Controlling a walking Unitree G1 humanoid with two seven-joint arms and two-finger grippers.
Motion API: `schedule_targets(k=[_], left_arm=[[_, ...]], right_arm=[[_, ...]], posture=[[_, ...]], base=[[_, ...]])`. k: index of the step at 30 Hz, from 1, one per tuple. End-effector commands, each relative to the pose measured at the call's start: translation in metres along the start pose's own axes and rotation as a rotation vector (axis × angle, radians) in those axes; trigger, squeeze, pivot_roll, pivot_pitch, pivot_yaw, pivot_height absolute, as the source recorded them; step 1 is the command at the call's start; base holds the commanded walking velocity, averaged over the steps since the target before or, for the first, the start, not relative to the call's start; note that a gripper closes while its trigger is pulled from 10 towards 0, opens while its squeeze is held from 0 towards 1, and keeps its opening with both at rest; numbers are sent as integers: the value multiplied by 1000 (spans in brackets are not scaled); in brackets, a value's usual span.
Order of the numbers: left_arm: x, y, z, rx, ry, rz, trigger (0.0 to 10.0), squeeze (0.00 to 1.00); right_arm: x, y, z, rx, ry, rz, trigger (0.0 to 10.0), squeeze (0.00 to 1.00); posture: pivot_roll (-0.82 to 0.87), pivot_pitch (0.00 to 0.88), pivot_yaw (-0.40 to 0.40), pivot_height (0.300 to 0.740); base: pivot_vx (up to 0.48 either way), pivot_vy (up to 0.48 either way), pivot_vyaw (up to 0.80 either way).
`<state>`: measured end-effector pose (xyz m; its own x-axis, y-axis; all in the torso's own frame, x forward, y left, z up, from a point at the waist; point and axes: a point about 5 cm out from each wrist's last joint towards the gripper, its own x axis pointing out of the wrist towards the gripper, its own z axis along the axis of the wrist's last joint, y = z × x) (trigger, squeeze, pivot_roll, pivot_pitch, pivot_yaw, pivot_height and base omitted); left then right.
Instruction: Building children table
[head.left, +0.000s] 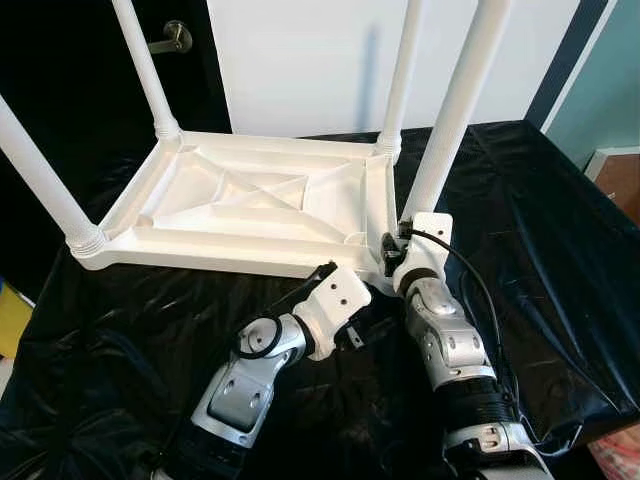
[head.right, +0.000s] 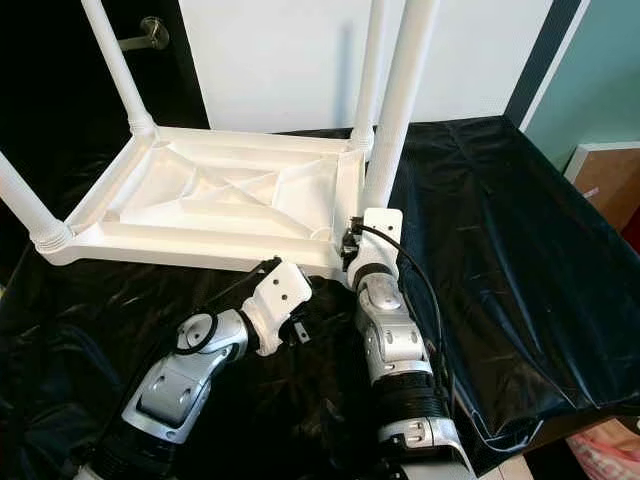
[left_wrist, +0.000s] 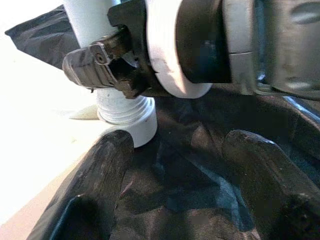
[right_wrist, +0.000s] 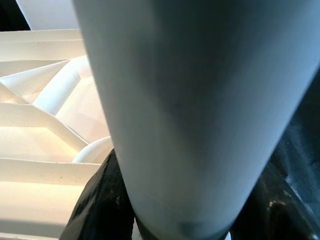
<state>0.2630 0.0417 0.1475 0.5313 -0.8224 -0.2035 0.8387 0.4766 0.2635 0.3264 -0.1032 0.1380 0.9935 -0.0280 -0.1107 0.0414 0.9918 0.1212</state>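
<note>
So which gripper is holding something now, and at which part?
The right gripper grips the near-right table leg low down, just above its threaded base. The left gripper is open and holds nothing.

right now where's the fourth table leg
The white plastic leg stands at the near right corner of the upturned white table top, gripped by the right gripper.

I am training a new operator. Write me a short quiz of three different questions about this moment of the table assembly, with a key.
1. True or false: the white table top lies upside down on the black cloth.
2. Which gripper closes around the near-right leg?
A. left gripper
B. right gripper
C. neither
3. Fill in: the left gripper is ____, with only cloth between its fingers.

Key
1. True; all four legs point up.
2. B; the right gripper has its fingers on both sides of the leg, close to its threaded base.
3. open
</note>
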Motion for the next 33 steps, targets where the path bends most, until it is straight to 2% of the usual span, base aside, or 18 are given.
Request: schedule_targets(k=[1,6,7,8,9,14,17,19,20,23,25,26,27,28,33], left_arm=[[1,0,-3,-1,7,48,10000,0],[0,0,-3,-4,8,55,10000,0],[0,0,-4,-5,8,58,10000,0],[0,0,-4,-5,8,58,10000,0],[0,0,-4,-6,8,61,10000,0],[-1,0,-4,-8,8,66,10000,0],[-1,1,-3,-9,6,71,10000,0],[-1,2,-3,-9,4,75,10000,0],[-2,3,-3,-9,4,77,10000,0],[-3,4,-3,-7,2,79,10000,0],[-3,4,-3,-7,2,79,10000,0],[-1,6,-1,-2,-5,77,10000,0],[-1,6,-1,-2,-5,77,10000,0],[0,6,0,0,-11,76,10000,0],[3,7,3,9,-29,77,10000,0]], right_arm=[[-4,9,-12,71,79,12,10000,0],[-9,11,-6,66,73,30,10000,0],[-10,10,-4,61,63,31,10000,957],[-10,10,-4,61,63,31,10000,957],[-10,8,-2,58,53,38,10000,1000],[-11,6,0,54,37,69,10000,1000],[-11,-1,2,25,21,136,10000,1000],[-12,-11,2,-1,9,227,10000,1000],[-13,-18,1,-16,6,270,10000,0],[-13,-31,-1,-51,-4,347,10000,0],[-13,-33,-1,-56,-6,358,10000,0],[-9,-43,0,-125,-23,465,10000,0],[-9,-43,0,-125,-23,465,10000,0],[-7,-49,2,-166,-38,508,10000,0],[2,-59,3,-194,-36,577,10000,0]], posture=[[-15,24,-28,740],[-13,27,-33,740],[-12,29,-35,740],[-12,29,-35,740],[-13,30,-37,740],[-14,30,-38,740],[-19,36,-40,740],[-21,40,-39,740],[-25,44,-34,740],[-31,48,-25,740],[-31,48,-25,740],[-40,51,-7,740],[-40,51,-7,740],[-40,51,-4,740],[-32,50,7,740]], base=[[0,0,0],[0,0,0],[0,0,0],[0,0,0],[0,0,0],[0,0,0],[0,0,0],[0,0,0],[0,0,0],[0,0,0],[0,0,0],[0,0,0],[0,0,0],[0,0,0],[0,0,0]])
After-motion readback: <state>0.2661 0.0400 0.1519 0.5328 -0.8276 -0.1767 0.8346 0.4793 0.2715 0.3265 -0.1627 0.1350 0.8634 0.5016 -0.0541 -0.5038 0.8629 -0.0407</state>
